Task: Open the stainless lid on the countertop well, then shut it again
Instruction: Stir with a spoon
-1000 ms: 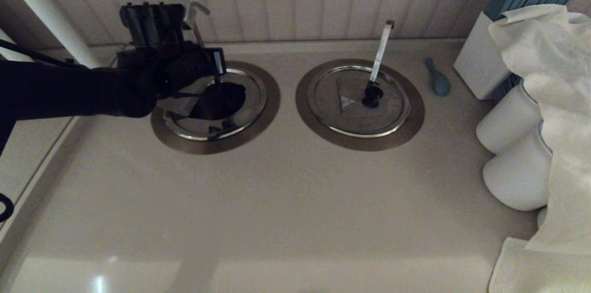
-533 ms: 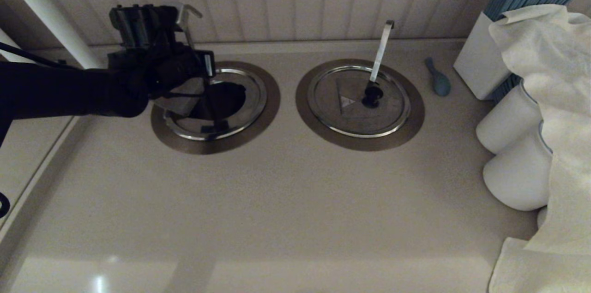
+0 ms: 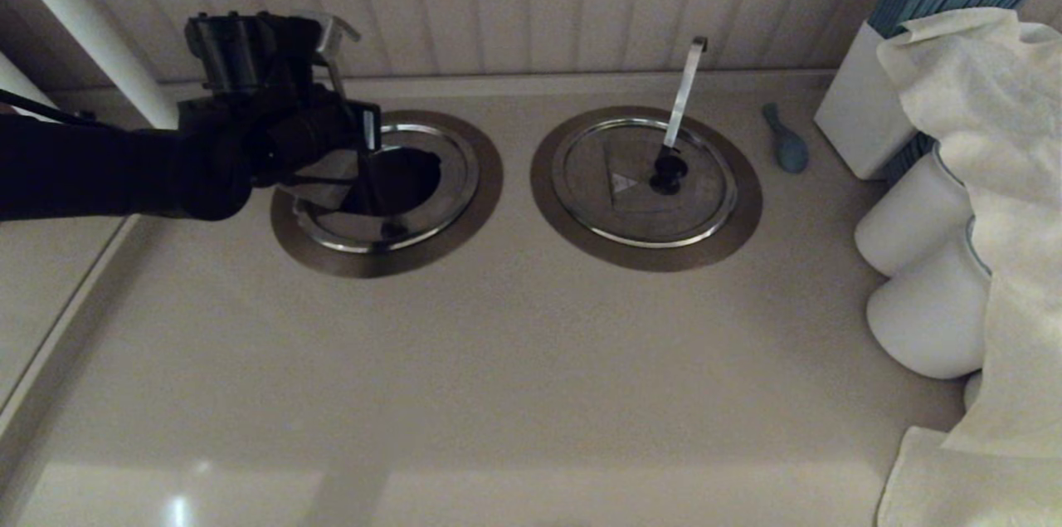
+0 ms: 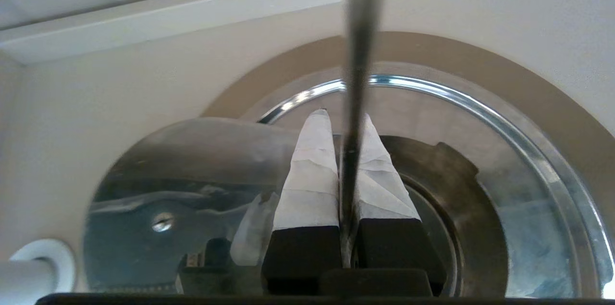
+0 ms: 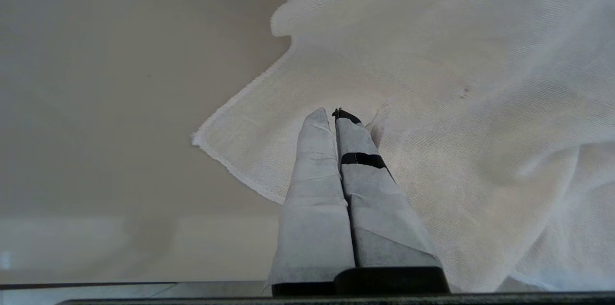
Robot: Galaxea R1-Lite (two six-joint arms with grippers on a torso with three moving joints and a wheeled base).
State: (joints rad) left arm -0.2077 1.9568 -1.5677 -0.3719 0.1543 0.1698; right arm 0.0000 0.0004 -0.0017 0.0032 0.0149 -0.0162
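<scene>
Brushed brownish metal forms the collar of the countertop well (image 3: pixel 465 220), which we log as uncovered, its dark bottom showing directly beneath the left gripper (image 4: pixel 343 127). The stainless lid (image 4: pixel 192 189) we record lifted and tilted off the hole, lying to the outer side of that gripper, toward the white pipe (image 3: pixel 75 21). The left gripper's taped fingers (image 4: pixel 312 175) are clenched; we take them to be pinching the lid's handle. The thin grey hooked handle (image 3: pixel 336 46) rises from between them, crossing the wrist view as a dark bar.

Beyond the gripper, across the counter, we list the twin lid (image 3: pixel 647 178), seated flat with its narrow bright handle (image 3: pixel 684 87), then a blue spoon (image 3: pixel 786 141).

Right gripper (image 5: pixel 338 120): parked, fingers pressed together on nothing, over a white cloth (image 5: pixel 456 103).
</scene>
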